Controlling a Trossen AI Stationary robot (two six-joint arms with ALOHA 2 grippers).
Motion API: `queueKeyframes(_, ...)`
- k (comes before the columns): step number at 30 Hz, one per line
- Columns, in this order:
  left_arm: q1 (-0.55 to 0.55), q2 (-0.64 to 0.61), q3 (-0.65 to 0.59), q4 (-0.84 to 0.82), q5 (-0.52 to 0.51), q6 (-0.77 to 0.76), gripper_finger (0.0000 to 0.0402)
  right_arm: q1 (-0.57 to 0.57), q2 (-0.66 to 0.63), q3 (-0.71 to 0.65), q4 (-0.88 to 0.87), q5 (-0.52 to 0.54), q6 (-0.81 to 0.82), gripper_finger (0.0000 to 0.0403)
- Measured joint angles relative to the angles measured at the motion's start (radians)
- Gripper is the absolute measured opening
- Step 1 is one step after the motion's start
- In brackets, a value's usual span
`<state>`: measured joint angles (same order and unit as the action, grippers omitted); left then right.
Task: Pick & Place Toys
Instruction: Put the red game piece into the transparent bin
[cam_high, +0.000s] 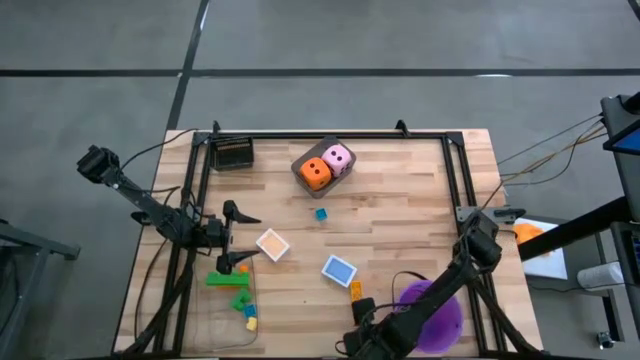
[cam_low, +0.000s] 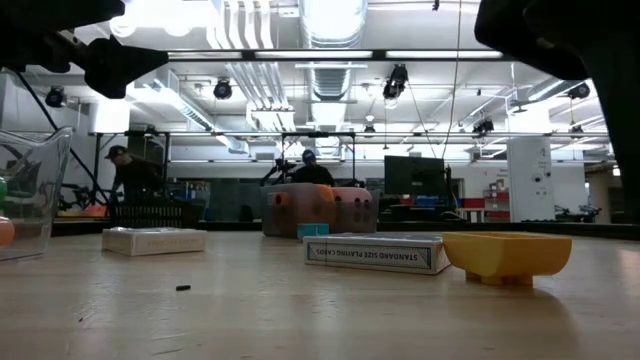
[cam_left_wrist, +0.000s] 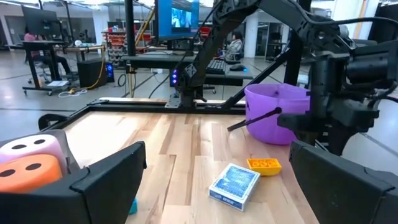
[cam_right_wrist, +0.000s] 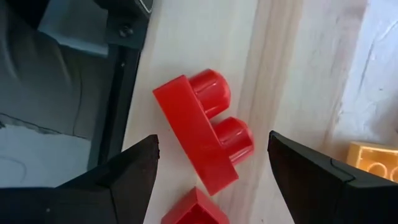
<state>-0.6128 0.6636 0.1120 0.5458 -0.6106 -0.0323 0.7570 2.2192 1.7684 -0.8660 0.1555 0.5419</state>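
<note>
**Red brick lies between spread fingers**

The right gripper (cam_right_wrist: 211, 180), low at the high view's bottom centre, stands partly open and empty over the red brick (cam_right_wrist: 202, 134). Its long axis runs diagonally, studs pointing upper right.

The left gripper (cam_high: 238, 240), open and empty, hovers centre-left.

- wood table (cam_high: 400, 200), black frame rails
- dice pair (cam_high: 325, 167) at back
- blue card deck, orange card deck mid-table
- purple bucket (cam_high: 436, 312), clear tray (cam_high: 215, 318) front

Two dice (cam_high: 325, 167) are sitting at twelve o'clock on the table (cam_high: 400, 210), touching. Two card decks are lying near centre; the bucket (cam_high: 432, 312) is standing at five, the tray (cam_high: 225, 310) at seven.
</note>
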Motion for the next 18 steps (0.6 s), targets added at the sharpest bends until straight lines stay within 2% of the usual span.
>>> queueKeyframes(8, 0.0, 0.0, 0.0, -0.003, -0.003, 0.001, 0.0399, -0.007, 0.033, 0.005, -0.007, 0.006, -0.023, 0.0292)
queueKeyframes(12, 0.0, 0.0, 0.0, -0.004, -0.007, 0.001, 0.0399, -0.013, 0.034, 0.005, -0.011, 0.054, -0.022, 0.0286)
queueKeyframes(15, 0.0, 0.0, 0.0, -0.004, -0.007, 0.001, 0.0399, -0.018, 0.034, 0.005, -0.011, 0.061, -0.023, 0.0261)
queueKeyframes(18, 0.0, 0.0, 0.0, -0.004, -0.007, 0.001, 0.0399, -0.025, 0.038, 0.004, -0.011, 0.062, -0.023, 0.022)
